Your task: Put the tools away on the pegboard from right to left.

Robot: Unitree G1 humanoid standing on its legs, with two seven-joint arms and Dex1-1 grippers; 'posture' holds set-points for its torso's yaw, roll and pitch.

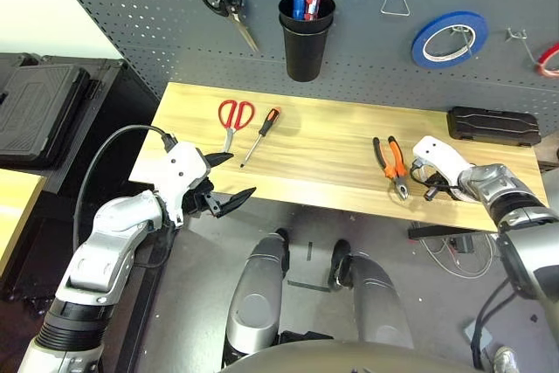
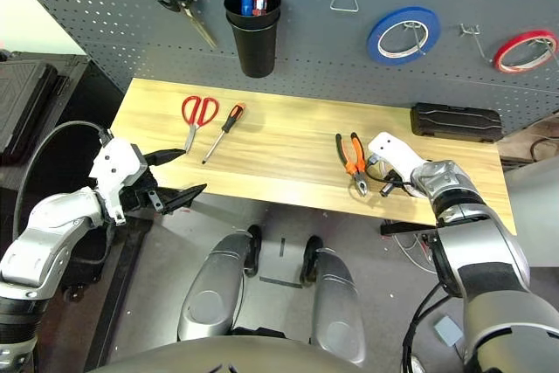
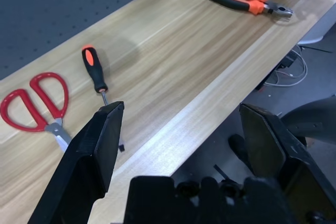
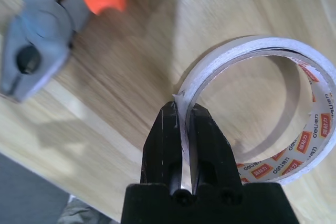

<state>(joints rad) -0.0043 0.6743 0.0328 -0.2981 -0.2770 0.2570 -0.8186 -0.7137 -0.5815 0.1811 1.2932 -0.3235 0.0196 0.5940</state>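
My right gripper is shut on the wall of the cream-white tape roll, which lies on the wooden table near its right front edge. The orange-and-black pliers lie just left of that gripper. The orange-and-black screwdriver and the red-handled scissors lie side by side at the table's left. My left gripper hovers open off the table's front left edge, holding nothing. Behind the table the dark grey pegboard stands upright.
On the pegboard hang black-handled scissors, a black cup with pens, an empty wire hook, a blue tape roll and a red tape roll. A black case lies at the table's back right. Dark cases stand left of the table.
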